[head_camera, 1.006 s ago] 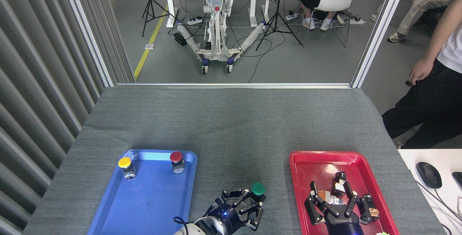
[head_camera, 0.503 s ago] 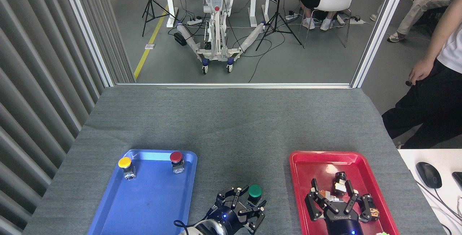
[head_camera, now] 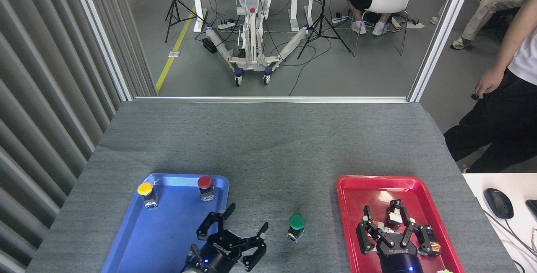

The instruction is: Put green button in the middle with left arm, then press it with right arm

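Observation:
The green button [head_camera: 296, 226] stands upright on the bare grey fabric of the middle [head_camera: 277, 168], between the two trays, with nothing touching it. My left gripper [head_camera: 235, 233] is to its left near the front edge, fingers spread open and empty, partly over the blue tray's right rim. My right gripper [head_camera: 392, 233] hovers over the red tray [head_camera: 348, 206], fingers spread open, holding nothing that I can see.
The blue tray [head_camera: 126, 239] holds a yellow button [head_camera: 146, 193] and a red button [head_camera: 205, 187] at its far end. Small parts lie in the red tray under the right gripper. A person [head_camera: 503, 97] stands at the table's right; a side desk bears a mouse [head_camera: 498, 202].
My left gripper let go of the green button and drew away to the left, opening wide. The button now stands alone on the fabric. The right gripper barely shifted.

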### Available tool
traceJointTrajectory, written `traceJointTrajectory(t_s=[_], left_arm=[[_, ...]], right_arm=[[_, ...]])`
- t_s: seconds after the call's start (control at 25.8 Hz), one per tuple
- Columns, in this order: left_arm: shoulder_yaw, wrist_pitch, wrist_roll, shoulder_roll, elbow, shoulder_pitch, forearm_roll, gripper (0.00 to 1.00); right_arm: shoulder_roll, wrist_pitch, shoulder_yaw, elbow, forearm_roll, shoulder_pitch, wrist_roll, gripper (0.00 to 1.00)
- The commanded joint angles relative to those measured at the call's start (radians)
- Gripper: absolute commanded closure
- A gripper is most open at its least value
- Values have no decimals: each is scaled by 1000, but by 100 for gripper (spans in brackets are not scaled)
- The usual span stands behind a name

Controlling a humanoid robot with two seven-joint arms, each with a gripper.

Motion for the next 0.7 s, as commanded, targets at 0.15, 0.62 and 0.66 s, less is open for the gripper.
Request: traceJointTrajectory(t_s=[0.15,0.62,0.66], left_arm=[[628,-56,-9,15,-113,269,-12,1],[841,-415,-17,-64,-27,277,-14,1],[841,-420,-17,-59,-14,272,-12,1]], right_arm=[[0,-36,12,0,0,-2,-1,47],[22,-229,98,0,9,-2,-1,91],[28,-229,115,0,11,-2,-1,93]])
